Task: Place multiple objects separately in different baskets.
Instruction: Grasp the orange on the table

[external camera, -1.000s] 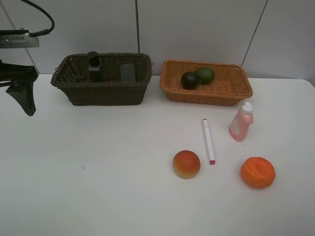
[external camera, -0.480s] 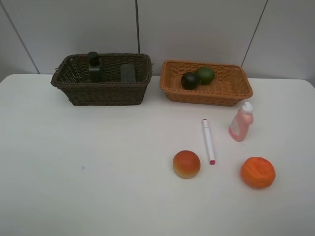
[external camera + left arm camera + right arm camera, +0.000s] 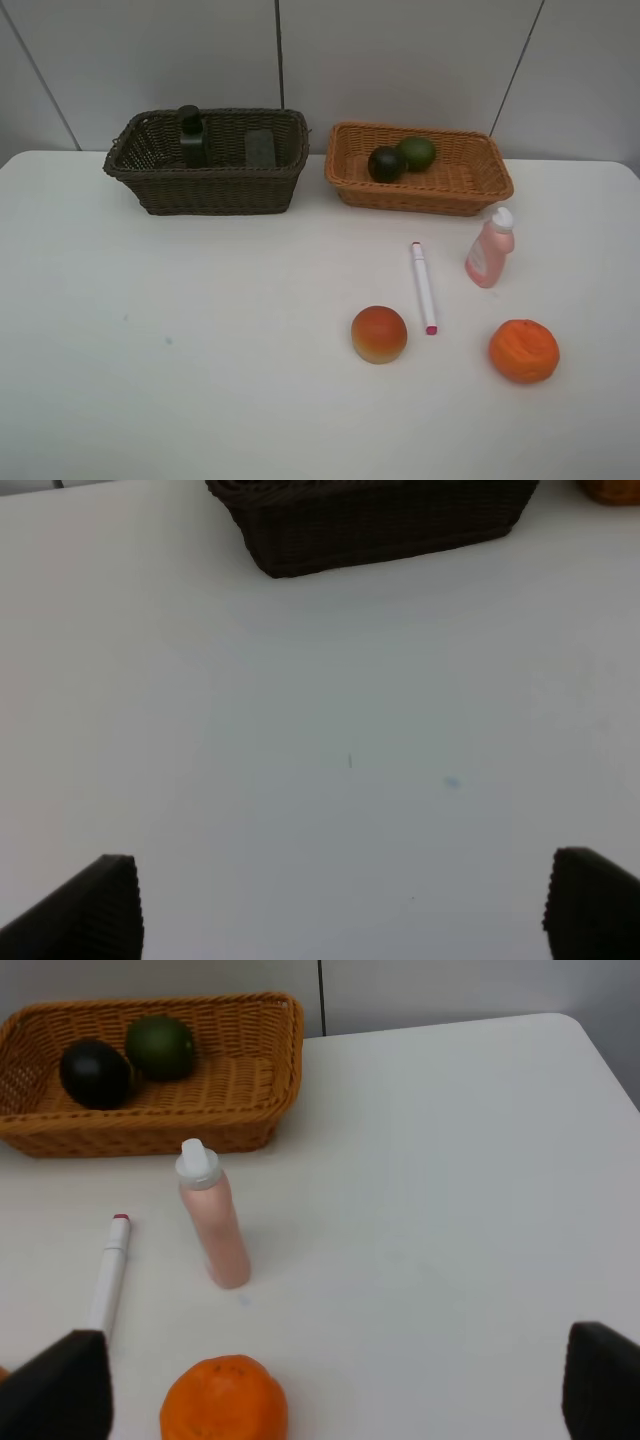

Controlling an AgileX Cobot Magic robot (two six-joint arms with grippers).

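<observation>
The dark brown basket [image 3: 215,190] holds a dark pump bottle [image 3: 191,137] and a black eraser block [image 3: 260,148]. In the orange-tan basket [image 3: 420,195] lie a mangosteen [image 3: 386,163] and a green fruit [image 3: 417,152]. On the table lie the marker [image 3: 424,286], pink bottle [image 3: 490,248], peach [image 3: 379,334] and tangerine [image 3: 523,350]. Neither gripper shows in the exterior view. My left gripper [image 3: 345,910] is open over bare table, short of the dark basket [image 3: 380,525]. My right gripper [image 3: 330,1390] is open, with the tangerine [image 3: 225,1400], pink bottle [image 3: 215,1220] and marker [image 3: 108,1275] in front of it.
A grey panelled wall stands right behind both baskets. The white table's right corner [image 3: 575,1025] shows in the right wrist view. The orange basket's wall [image 3: 150,1130] lies beyond the pink bottle there.
The left arm, seen at the left edge of the exterior view a second ago, has left that view. The objects have not moved.
</observation>
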